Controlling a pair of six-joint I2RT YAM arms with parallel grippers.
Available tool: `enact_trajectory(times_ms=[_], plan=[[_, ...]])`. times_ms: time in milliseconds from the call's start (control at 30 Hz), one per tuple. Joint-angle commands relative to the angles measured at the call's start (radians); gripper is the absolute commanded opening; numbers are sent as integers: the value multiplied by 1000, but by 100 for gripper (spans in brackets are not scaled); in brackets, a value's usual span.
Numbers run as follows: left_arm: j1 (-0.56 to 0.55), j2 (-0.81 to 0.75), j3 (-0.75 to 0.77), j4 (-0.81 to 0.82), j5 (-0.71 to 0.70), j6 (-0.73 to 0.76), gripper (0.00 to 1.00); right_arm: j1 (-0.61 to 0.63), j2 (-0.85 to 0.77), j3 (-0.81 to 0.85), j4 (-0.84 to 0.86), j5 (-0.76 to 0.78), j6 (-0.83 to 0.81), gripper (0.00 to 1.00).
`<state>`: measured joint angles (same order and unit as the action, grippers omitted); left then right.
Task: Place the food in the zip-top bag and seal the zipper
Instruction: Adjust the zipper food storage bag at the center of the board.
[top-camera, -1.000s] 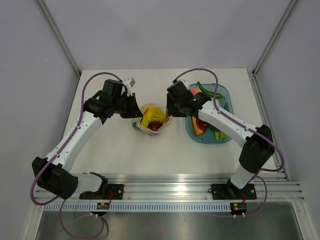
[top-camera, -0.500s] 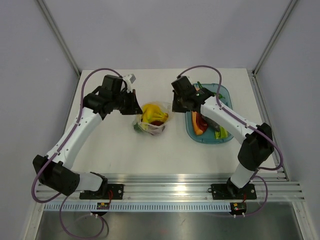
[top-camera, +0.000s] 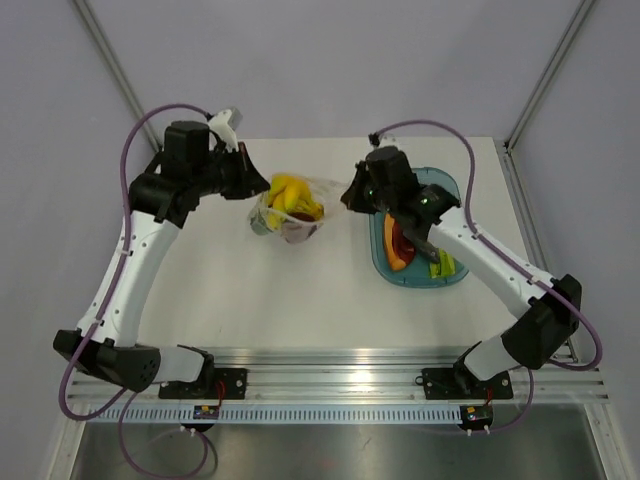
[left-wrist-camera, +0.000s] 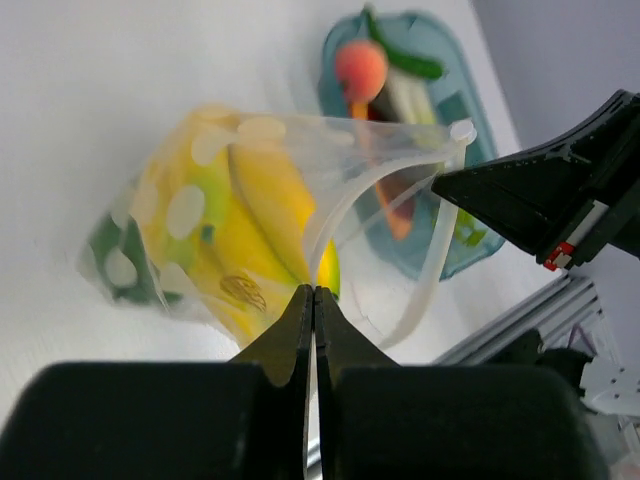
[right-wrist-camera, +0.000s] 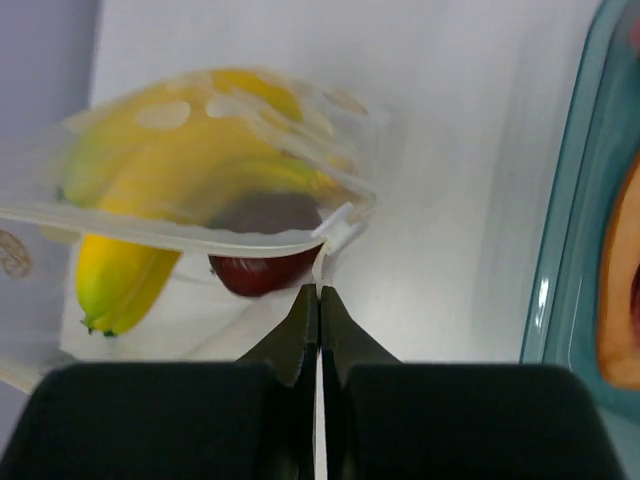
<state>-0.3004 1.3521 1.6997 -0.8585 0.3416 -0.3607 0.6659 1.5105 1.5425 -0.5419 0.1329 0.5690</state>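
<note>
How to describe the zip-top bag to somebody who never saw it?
On the white table, look near the middle, left of the teal tray. The zip-top bag is the only clear plastic thing, white-spotted, with yellow bananas and a dark red apple inside.

Your left arm (top-camera: 125, 265), white links with black joints and a looping purple cable (top-camera: 135, 140), stretches from its base at the near left edge toward the far side. It bends at the wrist so the black two-finger left gripper (top-camera: 258, 188) points right. You have its jaws pressed fully together, pinching the rim of the clear, white-blotched zip-top bag (top-camera: 290, 215). Your right arm (top-camera: 490, 265) folds out to an elbow at the near right, and its forearm runs diagonally back toward the centre. The right gripper (top-camera: 347, 198) points left, jaws likewise clamped tight on the bag's opposite corner. The two grippers face each other, well apart.
</note>
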Motion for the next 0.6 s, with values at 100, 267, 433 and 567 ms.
enact_trajectory(times_ms=[100, 267, 433, 567], plan=[[29, -31, -366, 76, 27, 9, 0, 35, -19, -347, 195, -95, 143, 0], [30, -42, -292, 3, -18, 40, 5, 63, -44, -332, 186, -87, 137, 0], [23, -100, -216, -68, -84, 66, 61, 64, -75, -269, 135, -78, 120, 0], [-113, -171, -202, -60, -296, 121, 59, 64, -87, -228, 111, -104, 126, 0]])
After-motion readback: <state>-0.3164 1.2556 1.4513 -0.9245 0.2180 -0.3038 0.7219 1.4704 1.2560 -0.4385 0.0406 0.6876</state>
